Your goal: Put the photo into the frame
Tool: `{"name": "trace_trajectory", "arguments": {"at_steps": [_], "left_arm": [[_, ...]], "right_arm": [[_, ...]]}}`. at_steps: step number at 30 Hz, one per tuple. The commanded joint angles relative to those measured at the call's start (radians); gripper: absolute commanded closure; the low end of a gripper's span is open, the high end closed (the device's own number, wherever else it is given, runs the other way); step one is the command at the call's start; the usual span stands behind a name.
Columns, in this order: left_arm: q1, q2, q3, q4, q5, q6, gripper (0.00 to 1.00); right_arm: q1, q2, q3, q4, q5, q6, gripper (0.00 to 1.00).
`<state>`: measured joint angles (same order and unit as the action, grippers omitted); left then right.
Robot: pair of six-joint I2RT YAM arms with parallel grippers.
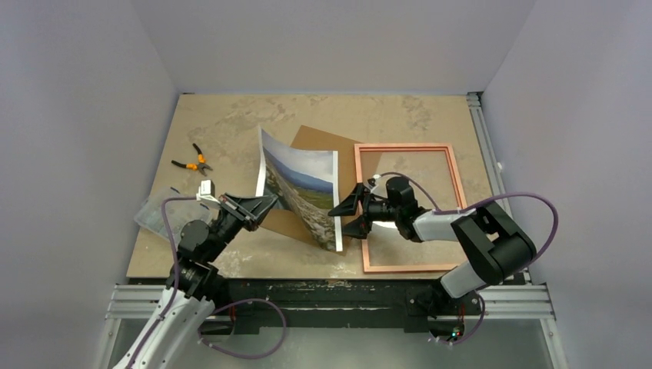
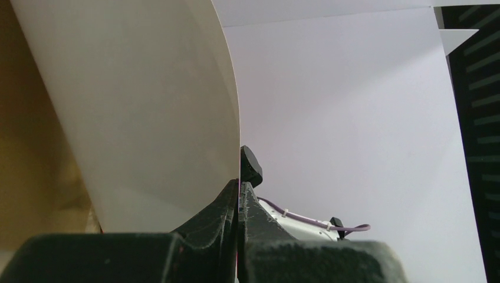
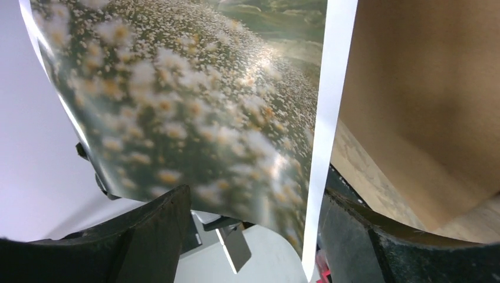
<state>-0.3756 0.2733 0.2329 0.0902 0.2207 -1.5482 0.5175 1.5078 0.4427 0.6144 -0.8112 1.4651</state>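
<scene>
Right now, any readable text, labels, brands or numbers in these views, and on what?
None readable in any view.
The photo shows only a landscape print with a white border, and its reverse is blank.
The frame, brown board and pliers show no lettering.

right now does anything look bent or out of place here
The photo is not lying flat: it is up on edge over the brown backing board, bowed into a curve. The left gripper pinches one edge, and the right gripper is open astride the other. No tear shows.
</scene>
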Motion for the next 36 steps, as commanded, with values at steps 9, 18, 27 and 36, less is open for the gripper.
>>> {"name": "trace_trajectory", "arguments": {"at_steps": [9,18,27,36], "left_arm": [[-0.005,-0.093,0.071,-0.165,-0.047,0.055,0.96],[-0.005,-0.156,0.252,-0.609,-0.184,0.216,0.39],[-0.003,-0.097,0.382,-0.897,-0.310,0.336,0.08],[-0.003,0.063,0.336,-0.772,-0.214,0.387,0.08]], "right_arm": [[0.013,0.055,-0.014,0.292,0.061,0.139,0.73],[0.007,-0.115,0.274,-0.465,0.149,-0.401,1.00],[-0.136,-0.367,0.319,-1.034,0.267,-0.707,1.00],[-0.148,-0.598,0.214,-1.307,0.365,-0.831,0.72]]}}
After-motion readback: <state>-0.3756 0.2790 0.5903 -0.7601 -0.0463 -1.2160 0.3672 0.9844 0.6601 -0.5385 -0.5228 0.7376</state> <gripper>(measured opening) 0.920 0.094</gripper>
